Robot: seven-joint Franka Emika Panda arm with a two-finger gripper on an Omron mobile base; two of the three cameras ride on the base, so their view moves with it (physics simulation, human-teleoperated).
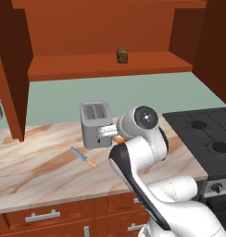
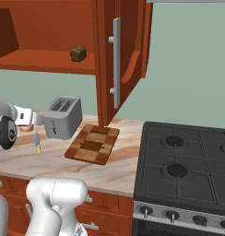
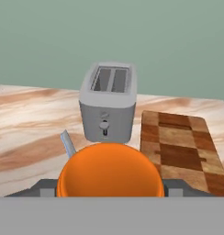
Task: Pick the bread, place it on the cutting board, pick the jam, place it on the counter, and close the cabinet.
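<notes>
The claw [image 3: 109, 193] is clenched on the jam [image 3: 109, 170]: in the hand view the orange jar sits between two grey finger pads [image 3: 45, 188], one touching each side, and its lower part is cut off at the bottom of the picture. The fingertips themselves are hard to make out there. In the left base view only a sliver of the jar [image 1: 118, 138] shows, just right of the toaster [image 1: 95, 124] and mostly hidden behind the arm's wrist. In the right base view the jar [image 2: 26, 128] peeks out low beneath the grey hand, left of the toaster [image 2: 62, 117]; whether it rests on the desk [image 2: 114, 166] or hangs just above it cannot be told.

The bread [image 1: 122, 54] stands on the shelf of the cabinet [image 1: 105, 28], whose doors hang open. The cutting board [image 2: 92, 144] lies bare on the desk between the toaster and the stove [image 2: 188, 170]; in the left base view the arm covers it. A knife [image 1: 83, 157] with a grey blade and orange handle lies on the desk in front of the toaster.
</notes>
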